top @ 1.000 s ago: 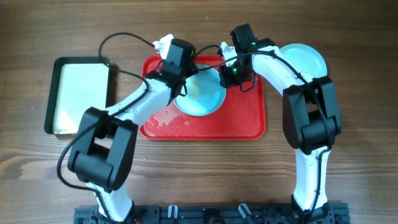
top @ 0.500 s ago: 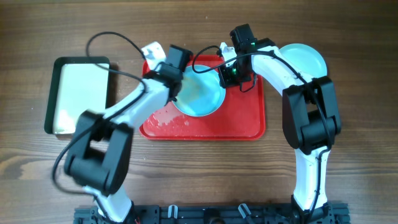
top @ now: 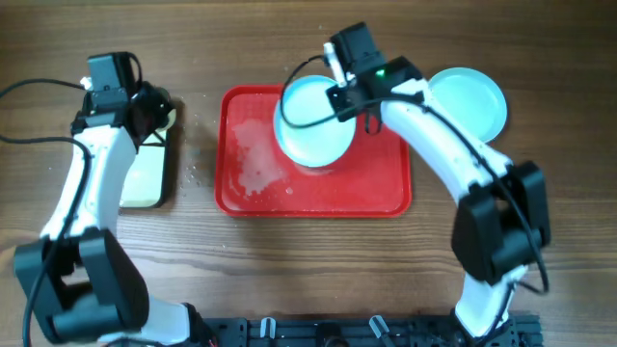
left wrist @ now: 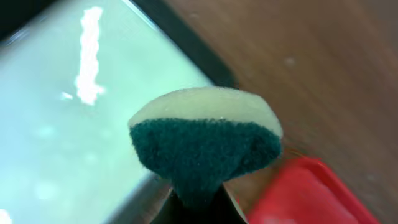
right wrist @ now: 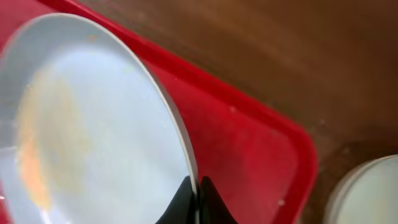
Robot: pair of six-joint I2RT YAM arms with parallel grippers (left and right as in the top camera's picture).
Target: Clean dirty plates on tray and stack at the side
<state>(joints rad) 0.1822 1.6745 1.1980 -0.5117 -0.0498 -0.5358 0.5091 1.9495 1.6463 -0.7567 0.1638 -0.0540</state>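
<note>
My right gripper [top: 339, 96] is shut on the rim of a pale turquoise plate [top: 310, 120] and holds it raised and tilted over the back of the red tray [top: 376, 188]. In the right wrist view the fingers pinch the plate's edge [right wrist: 194, 199], and the plate [right wrist: 93, 137] shows a faint orange smear. A darker turquoise edge [top: 318, 166] shows under it; I cannot tell whether that is a second plate. Another pale plate [top: 469, 101] lies on the table right of the tray. My left gripper [top: 154, 114] is shut on a green and yellow sponge [left wrist: 205, 143] over the cream tray.
The dark-rimmed cream tray [top: 145, 183] lies at the left, mostly under my left arm. Wet smears and crumbs [top: 255, 159] cover the left part of the red tray. A few specks lie on the wood between the two trays [top: 198, 154].
My left arm has swung left from the plate to the cream tray, sponge still held. My right gripper has lifted and tipped the plate up and toward the tray's back.
</note>
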